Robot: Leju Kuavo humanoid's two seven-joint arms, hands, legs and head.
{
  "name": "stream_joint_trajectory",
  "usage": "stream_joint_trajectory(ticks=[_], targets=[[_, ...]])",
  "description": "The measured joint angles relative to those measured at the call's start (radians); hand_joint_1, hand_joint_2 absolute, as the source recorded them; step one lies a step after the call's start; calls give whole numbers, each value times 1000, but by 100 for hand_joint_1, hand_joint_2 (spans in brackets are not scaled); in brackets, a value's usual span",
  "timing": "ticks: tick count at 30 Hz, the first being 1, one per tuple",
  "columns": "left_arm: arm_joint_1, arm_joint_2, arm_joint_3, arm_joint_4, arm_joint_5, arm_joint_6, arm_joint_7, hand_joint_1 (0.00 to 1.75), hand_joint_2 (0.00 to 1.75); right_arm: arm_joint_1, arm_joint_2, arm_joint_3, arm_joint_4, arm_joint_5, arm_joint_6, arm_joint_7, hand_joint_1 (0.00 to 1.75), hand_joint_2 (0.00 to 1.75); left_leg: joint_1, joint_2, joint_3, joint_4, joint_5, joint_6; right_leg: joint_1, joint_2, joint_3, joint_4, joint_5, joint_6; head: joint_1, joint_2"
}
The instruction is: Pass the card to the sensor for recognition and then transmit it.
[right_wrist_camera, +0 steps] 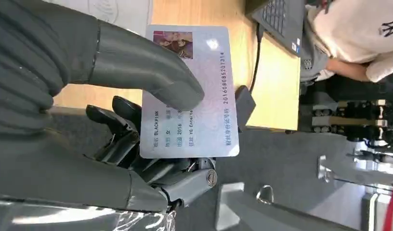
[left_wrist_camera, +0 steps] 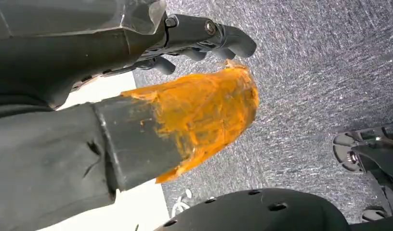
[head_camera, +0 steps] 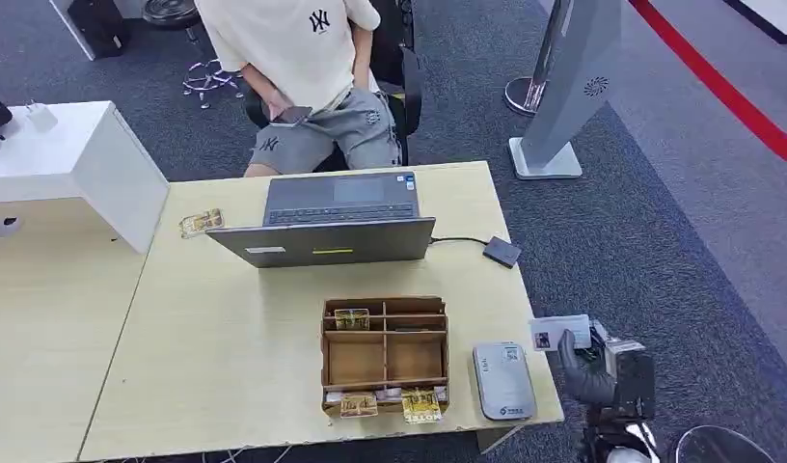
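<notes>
A pale card (head_camera: pixel 559 333) with a small photo and printed text is pinched in my right hand (head_camera: pixel 587 371), just off the table's right edge above the carpet. In the right wrist view the thumb (right_wrist_camera: pixel 137 67) presses on the card (right_wrist_camera: pixel 194 110) and the dark fingers (right_wrist_camera: pixel 132 139) back it from behind. The grey sensor pad (head_camera: pixel 503 381) lies flat near the table's front right corner, left of the card. My left hand (left_wrist_camera: pixel 185 96), its thumb wrapped in orange tape, hangs over the carpet holding nothing, fingers apart from the thumb.
A wooden divided box (head_camera: pixel 385 355) with several cards stands left of the sensor. An open laptop (head_camera: pixel 337 217) and a black adapter (head_camera: pixel 502 251) sit further back. A person (head_camera: pixel 308 68) sits behind the table (head_camera: pixel 226 338). A white box (head_camera: pixel 81 164) stands at left, a grey kiosk stand (head_camera: pixel 563 87) at back right.
</notes>
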Motion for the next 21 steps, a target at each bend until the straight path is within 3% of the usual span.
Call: stream_joint_trajectory(ticks=[3, 8, 21], targets=[[0, 0, 0, 0, 2, 0, 0, 0, 0, -6, 10, -44, 28, -26, 52, 0, 175, 175, 0, 0, 0, 0, 0, 0, 0, 0, 0, 0, 0, 0, 0, 0], [0, 0, 0, 0, 2, 2, 0, 0, 0, -6, 35, -51, 50, 1, 93, 2, 175, 175, 1, 0, 0, 0, 0, 0, 0, 0, 0, 0, 0, 0, 0, 0], [0, 0, 0, 0, 15, 4, -1, 0, 0, -4, 54, 69, 66, 161, -2, 12, 175, 175, 0, 0, 0, 0, 0, 0, 0, 0, 0, 0, 0, 0, 0, 0]])
